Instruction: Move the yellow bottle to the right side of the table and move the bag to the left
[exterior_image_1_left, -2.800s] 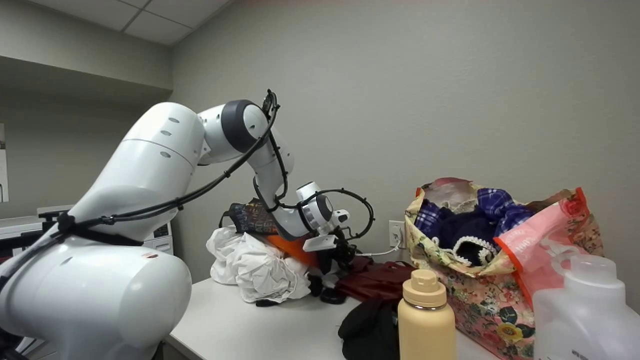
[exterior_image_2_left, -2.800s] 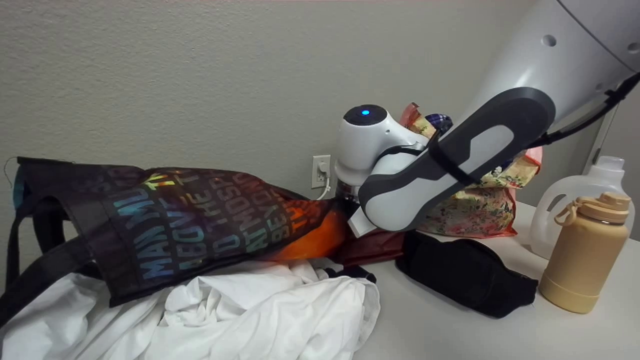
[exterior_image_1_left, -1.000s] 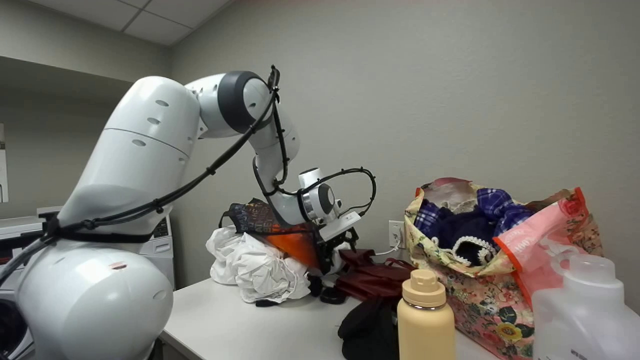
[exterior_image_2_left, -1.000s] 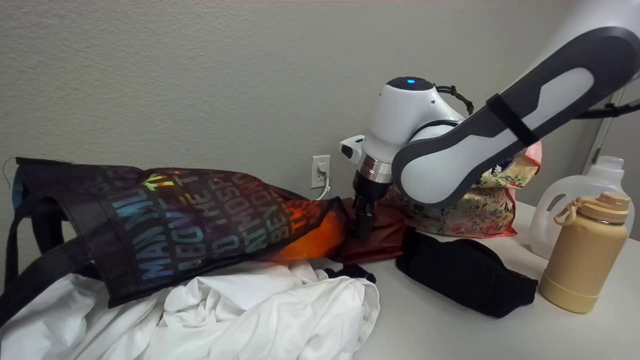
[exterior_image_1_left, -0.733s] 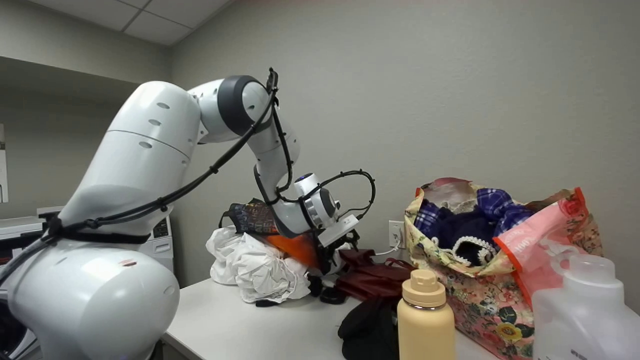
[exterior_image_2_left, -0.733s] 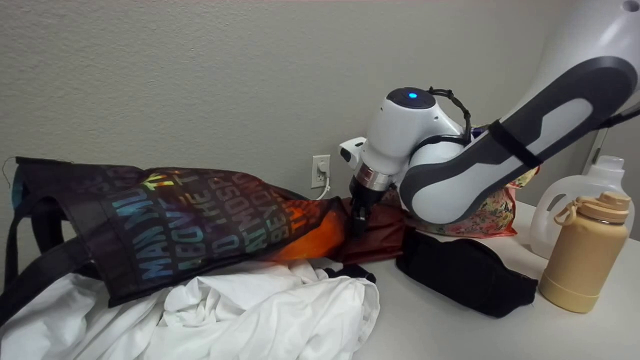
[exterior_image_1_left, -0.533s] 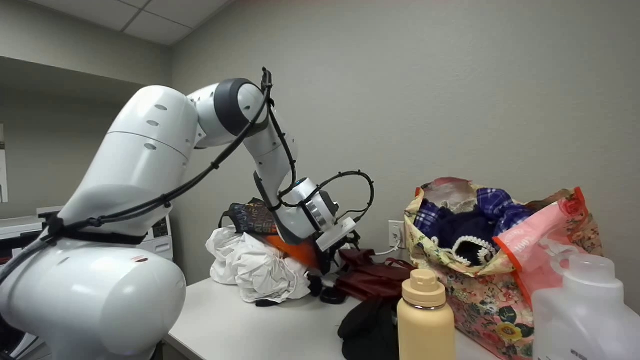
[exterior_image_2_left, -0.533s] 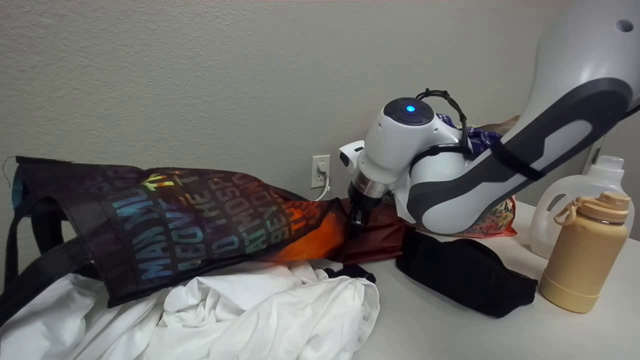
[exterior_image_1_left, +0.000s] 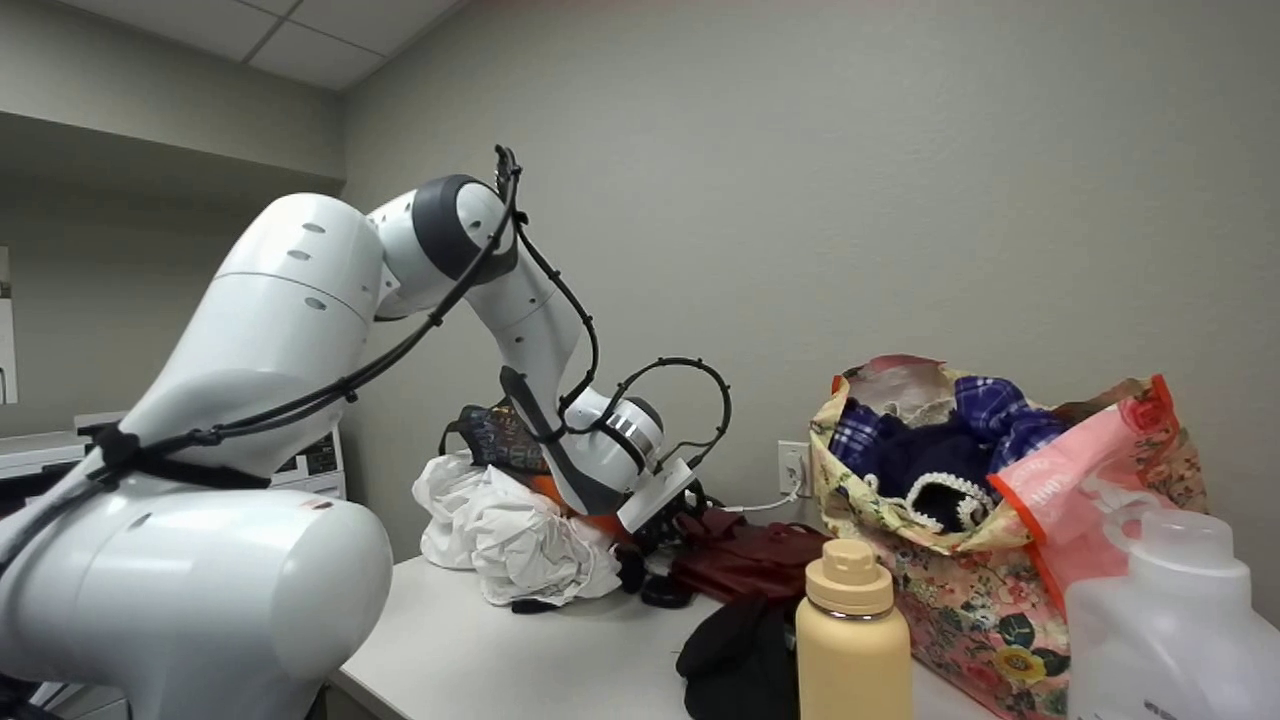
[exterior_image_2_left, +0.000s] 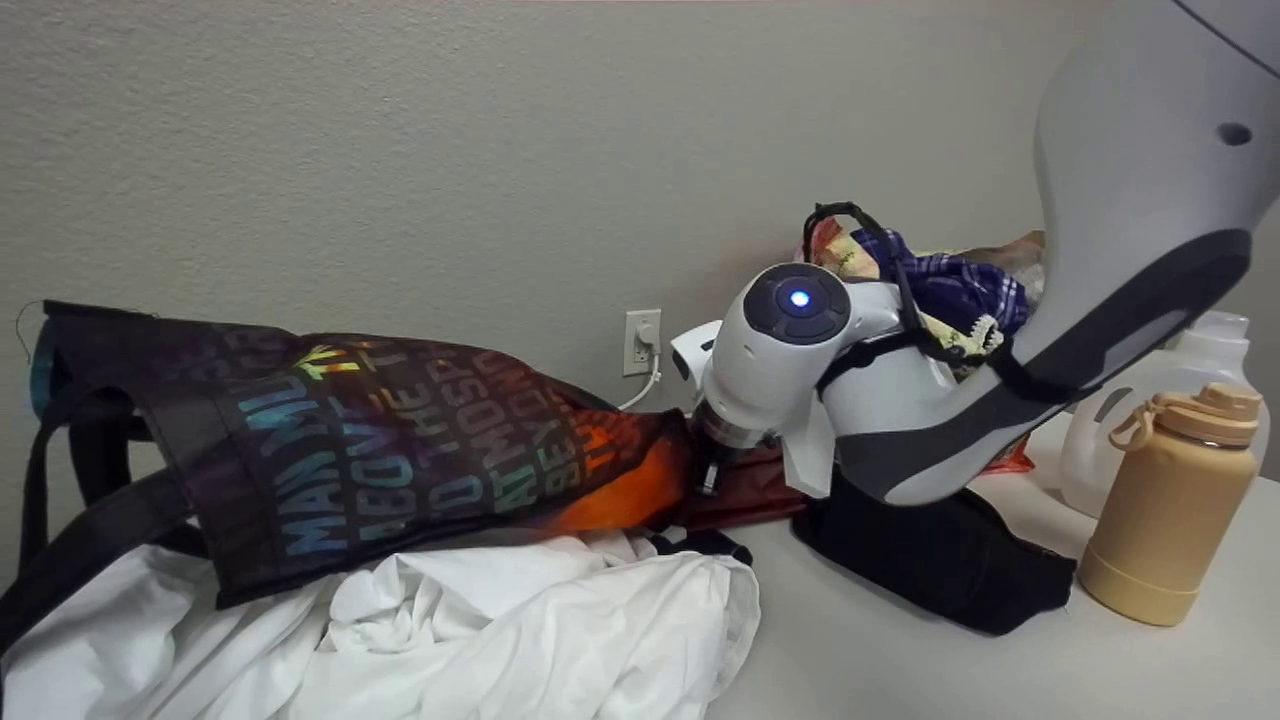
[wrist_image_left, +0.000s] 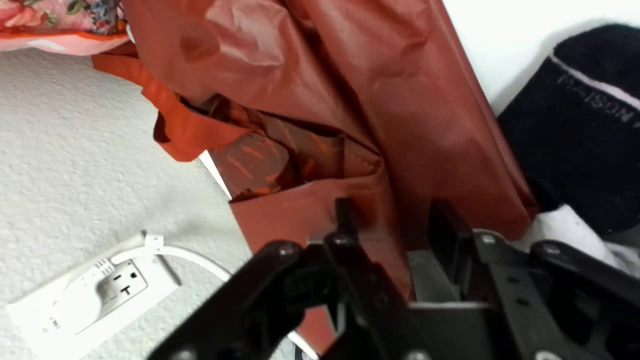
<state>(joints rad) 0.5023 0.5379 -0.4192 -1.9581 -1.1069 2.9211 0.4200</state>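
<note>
Gripper (wrist_image_left: 393, 212) over red bag (wrist_image_left: 400, 105), jaws apart, no grip seen. Exterior view: orange-and-black bag (exterior_image_2_left: 440, 450) just left, long axis running crosswise; yellow bottle (exterior_image_2_left: 1172, 515) well right on counter (exterior_image_2_left: 850, 660).

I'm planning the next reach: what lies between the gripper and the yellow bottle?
From the gripper to the bottle, part of the red bag comes first, then the black pouch; both exterior views show this.

Both exterior views face the wall (exterior_image_2_left: 400, 180) across the worktop (exterior_image_1_left: 520, 660), sharing the yellow bottle (exterior_image_1_left: 853, 640); white cloth (exterior_image_2_left: 450, 640) looms close in an exterior view. Close in, the wrist view looks down past the hand (wrist_image_left: 394, 215).
</note>
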